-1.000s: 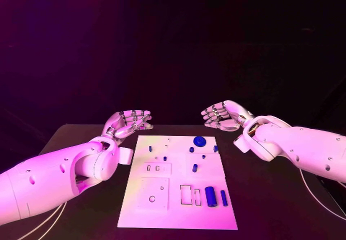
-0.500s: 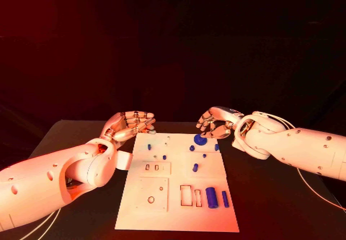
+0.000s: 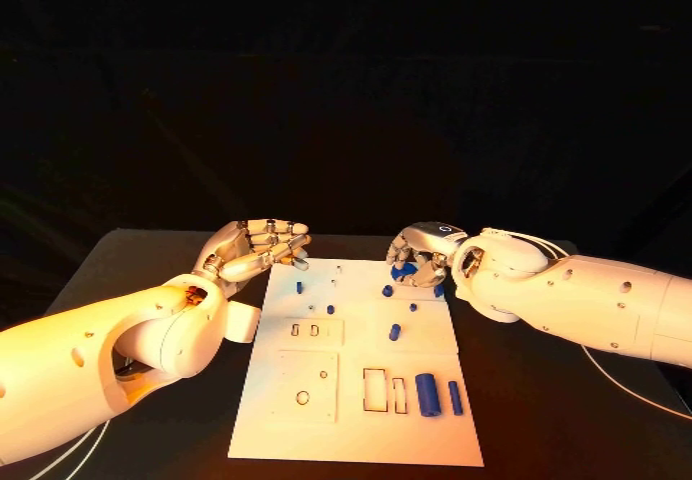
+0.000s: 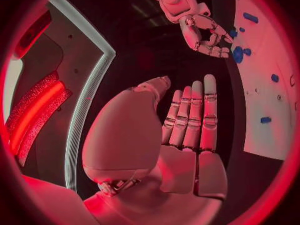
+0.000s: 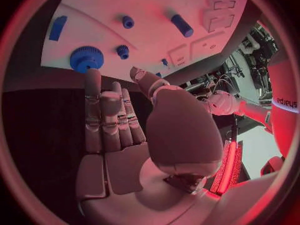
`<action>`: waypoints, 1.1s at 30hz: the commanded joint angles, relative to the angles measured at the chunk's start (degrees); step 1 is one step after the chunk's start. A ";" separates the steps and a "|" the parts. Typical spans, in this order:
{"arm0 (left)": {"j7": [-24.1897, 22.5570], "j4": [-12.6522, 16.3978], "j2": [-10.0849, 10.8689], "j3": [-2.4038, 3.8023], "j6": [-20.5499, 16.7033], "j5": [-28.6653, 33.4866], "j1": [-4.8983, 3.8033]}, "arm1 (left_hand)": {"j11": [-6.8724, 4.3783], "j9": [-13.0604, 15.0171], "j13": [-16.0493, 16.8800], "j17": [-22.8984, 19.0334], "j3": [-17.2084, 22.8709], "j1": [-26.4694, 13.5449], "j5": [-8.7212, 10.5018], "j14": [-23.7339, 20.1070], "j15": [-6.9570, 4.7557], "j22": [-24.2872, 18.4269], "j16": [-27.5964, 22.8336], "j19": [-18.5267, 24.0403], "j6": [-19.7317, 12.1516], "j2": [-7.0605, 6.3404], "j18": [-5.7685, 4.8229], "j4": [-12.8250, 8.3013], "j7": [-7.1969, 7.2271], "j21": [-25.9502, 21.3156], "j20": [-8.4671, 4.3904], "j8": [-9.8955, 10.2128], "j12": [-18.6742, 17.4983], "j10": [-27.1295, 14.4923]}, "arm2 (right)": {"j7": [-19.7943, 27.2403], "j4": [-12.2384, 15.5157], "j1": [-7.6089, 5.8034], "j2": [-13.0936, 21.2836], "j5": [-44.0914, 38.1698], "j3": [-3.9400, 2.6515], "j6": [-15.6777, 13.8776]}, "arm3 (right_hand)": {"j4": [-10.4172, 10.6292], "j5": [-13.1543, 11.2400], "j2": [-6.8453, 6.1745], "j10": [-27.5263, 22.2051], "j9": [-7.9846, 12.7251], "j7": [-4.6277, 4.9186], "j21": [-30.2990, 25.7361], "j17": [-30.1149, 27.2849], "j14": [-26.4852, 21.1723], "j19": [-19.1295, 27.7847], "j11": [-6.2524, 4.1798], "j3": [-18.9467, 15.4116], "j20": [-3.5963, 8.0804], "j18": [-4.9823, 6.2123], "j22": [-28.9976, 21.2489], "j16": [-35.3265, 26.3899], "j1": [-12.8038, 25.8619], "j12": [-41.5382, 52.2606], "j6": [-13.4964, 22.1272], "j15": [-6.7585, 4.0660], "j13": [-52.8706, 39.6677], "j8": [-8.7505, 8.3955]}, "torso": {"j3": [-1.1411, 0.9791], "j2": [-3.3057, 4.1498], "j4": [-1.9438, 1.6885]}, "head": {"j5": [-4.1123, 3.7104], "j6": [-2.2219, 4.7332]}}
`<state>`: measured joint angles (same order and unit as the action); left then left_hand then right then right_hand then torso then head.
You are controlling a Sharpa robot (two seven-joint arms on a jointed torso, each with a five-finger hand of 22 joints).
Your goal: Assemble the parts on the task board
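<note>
The white task board (image 3: 346,430) lies in the middle of the black table. A blue gear (image 3: 405,270) sits at its far right corner. My right hand (image 3: 423,256) hovers right over the gear, fingers pointing down. In the right wrist view the fingers (image 5: 100,110) are partly curled with nothing in them, and the gear (image 5: 86,59) lies just past their tips. My left hand (image 3: 260,246) is raised at the board's far left corner, and its fingers (image 4: 190,115) are straight and hold nothing. The left wrist view also shows the right hand (image 4: 201,29) by the gear (image 4: 238,54).
Several small blue pegs (image 3: 394,332) stand in the board's far half. A thick blue cylinder (image 3: 427,393) and a thin one (image 3: 456,397) lie at its near right, beside rectangular slots (image 3: 375,388). Bare black table (image 3: 548,420) flanks the board.
My right hand has dropped and moved left from beside the board to over the blue gear, with its fingers turned downward. The left hand has barely moved.
</note>
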<state>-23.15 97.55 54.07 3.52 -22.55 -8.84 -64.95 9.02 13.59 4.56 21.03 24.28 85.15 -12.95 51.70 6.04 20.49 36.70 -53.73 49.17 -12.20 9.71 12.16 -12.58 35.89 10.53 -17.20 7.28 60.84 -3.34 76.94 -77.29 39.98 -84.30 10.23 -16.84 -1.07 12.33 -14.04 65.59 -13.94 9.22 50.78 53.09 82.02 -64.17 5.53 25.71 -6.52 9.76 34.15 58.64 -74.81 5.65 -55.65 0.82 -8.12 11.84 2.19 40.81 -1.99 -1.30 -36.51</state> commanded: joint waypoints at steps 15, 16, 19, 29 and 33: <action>0.06 0.61 0.45 0.37 1.83 0.99 -0.83 | 0.25 0.17 0.04 0.46 0.07 -0.84 0.24 0.26 -0.06 1.15 -0.62 1.87 -0.84 0.06 0.17 -0.29 -0.15 1.66 0.16 -0.06 -0.63 0.01 | -2.94 -1.38 1.00 -1.60 -3.54 0.20 4.34 | 2.16 2.12 -0.65 -0.45 -0.76 -0.12 9.18 8.41 2.68 -5.30 -0.08 0.09 0.28 -1.92 12.14 8.86 0.72 1.25 -0.38 0.01 -1.01 0.37 | 0.00 1.48 -0.22 | 0.28 -0.52; 0.05 0.55 0.44 0.38 1.82 1.05 -0.85 | 0.31 0.17 0.04 0.50 0.06 -0.88 0.24 0.22 -0.02 1.25 -0.69 2.09 -0.93 0.05 0.17 -0.29 -0.22 1.77 0.20 -0.02 -0.69 -0.09 | -2.93 -1.41 1.02 -1.66 -3.55 0.21 4.43 | 2.28 2.18 -0.63 -0.43 -0.83 -0.17 9.90 9.17 2.92 -5.74 -0.11 0.20 0.31 -2.06 13.12 9.62 0.71 1.34 -0.46 -0.01 -1.08 0.42 | 0.00 1.51 -0.25 | 0.26 -0.55; 0.02 0.44 0.43 0.39 1.81 1.15 -0.87 | 0.36 0.18 0.03 0.55 0.08 -0.88 0.23 0.16 0.02 1.36 -0.77 2.37 -1.04 0.06 0.16 -0.31 -0.26 1.89 0.24 0.03 -0.75 -0.20 | -2.95 -1.63 1.12 -1.86 -3.55 0.21 4.57 | 2.46 2.27 -0.60 -0.37 -0.95 -0.23 11.05 10.30 3.25 -6.42 -0.16 0.43 0.35 -2.29 14.66 10.75 0.69 1.47 -0.60 -0.05 -1.19 0.50 | 0.03 1.61 -0.35 | 0.04 -0.61; 0.08 0.24 0.48 0.41 2.03 1.38 -0.92 | 0.38 0.20 0.03 0.59 0.11 -0.85 0.22 0.12 0.05 1.45 -0.84 2.58 -1.10 0.10 0.16 -0.34 -0.28 2.00 0.28 0.05 -0.80 -0.26 | -2.96 -2.65 1.61 -2.59 -3.02 0.28 4.62 | 3.18 2.41 0.01 0.34 -1.40 -0.21 14.53 12.47 3.68 -8.28 -0.29 2.18 0.41 -2.97 19.32 13.20 0.52 2.09 -1.05 -0.16 -1.62 0.77 | 0.09 1.93 -0.47 | 0.12 -0.56; 0.16 0.22 0.49 0.41 2.16 1.44 -0.93 | 0.38 0.20 0.03 0.59 0.11 -0.85 0.22 0.12 0.05 1.45 -0.84 2.58 -1.10 0.10 0.16 -0.34 -0.28 2.00 0.28 0.05 -0.80 -0.26 | -2.89 -2.91 1.68 -2.88 -2.83 0.29 4.69 | 3.53 2.41 0.38 0.53 -1.58 -0.29 15.25 12.75 3.65 -8.59 -0.36 2.87 0.43 -3.10 20.30 13.57 0.61 2.23 -1.30 -0.21 -1.71 0.93 | 0.15 2.06 -0.57 | 0.07 -0.43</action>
<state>-22.77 97.70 54.58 3.87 -21.60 -7.83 -65.79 9.23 13.70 4.54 21.54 24.28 84.70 -12.96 51.70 6.05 21.85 36.14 -51.58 48.52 -12.20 9.71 12.17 -12.36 37.68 10.85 -17.20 6.76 60.61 -6.23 74.10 -75.70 37.24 -86.80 10.49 -13.25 2.45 14.44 -14.47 65.62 -15.46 8.88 65.81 65.79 83.63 -72.38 5.11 28.18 -6.14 7.08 54.31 71.86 -74.22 7.48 -56.43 0.81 -9.78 12.41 2.29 42.73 -2.48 -1.17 -37.03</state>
